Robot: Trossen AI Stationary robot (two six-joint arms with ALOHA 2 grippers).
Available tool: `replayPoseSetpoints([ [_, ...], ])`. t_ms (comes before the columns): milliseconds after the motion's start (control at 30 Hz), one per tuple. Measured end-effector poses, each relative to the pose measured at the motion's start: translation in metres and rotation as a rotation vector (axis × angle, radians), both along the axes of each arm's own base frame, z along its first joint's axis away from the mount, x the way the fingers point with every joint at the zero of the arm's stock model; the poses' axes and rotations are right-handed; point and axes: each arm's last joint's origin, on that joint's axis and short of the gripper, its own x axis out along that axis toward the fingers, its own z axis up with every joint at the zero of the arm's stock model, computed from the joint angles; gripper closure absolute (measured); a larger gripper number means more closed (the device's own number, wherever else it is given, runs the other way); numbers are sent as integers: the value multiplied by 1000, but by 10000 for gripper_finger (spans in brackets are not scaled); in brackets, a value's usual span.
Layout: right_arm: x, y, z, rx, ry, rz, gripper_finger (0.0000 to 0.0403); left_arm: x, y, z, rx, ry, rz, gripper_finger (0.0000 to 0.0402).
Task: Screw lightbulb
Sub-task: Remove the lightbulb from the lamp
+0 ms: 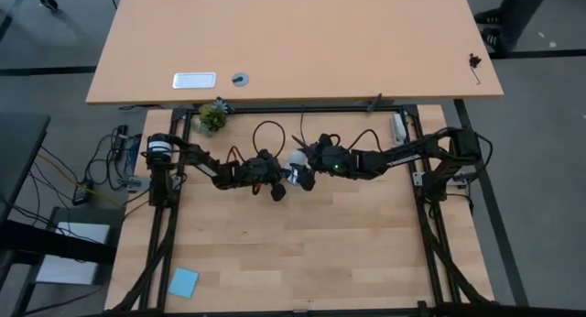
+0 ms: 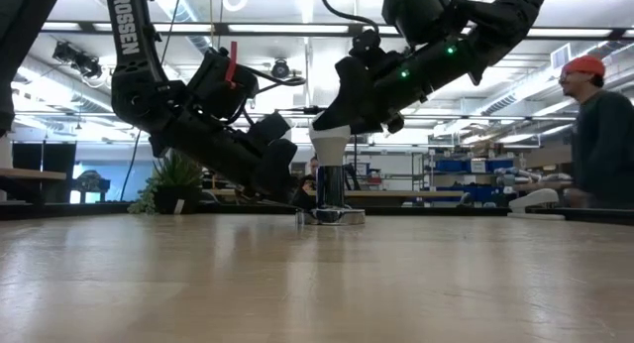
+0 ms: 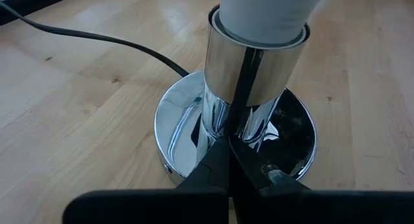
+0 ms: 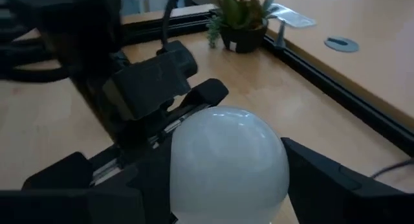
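Near the middle of the wooden table [image 1: 302, 253], both dark arms meet over a chrome socket stand [image 3: 236, 130] — its round base resting flat on the wood, a black cord [image 3: 97, 37] trailing off. The left gripper [image 3: 229, 162] is pinched shut in front of the stand's shiny stem. From the other side, the right gripper [image 4: 223, 179] clasps the lightbulb [image 4: 228, 162] — its white globe sits between the two fingers, upright atop the socket cup [image 2: 330, 145].
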Motion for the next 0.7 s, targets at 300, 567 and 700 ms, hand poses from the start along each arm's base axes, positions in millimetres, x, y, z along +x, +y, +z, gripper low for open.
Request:
replayPoseSetpoints([
  [300,0,-4,1,-147,79,290,126,0,0,0,-2,-3,-4,398],
  [567,-9,-27,7,-70,57,356,117,0,0,0,-3,-2,-6,398],
  [700,-13,-30,13,6,31,288,97,0,0,0,-4,-2,-8,398],
])
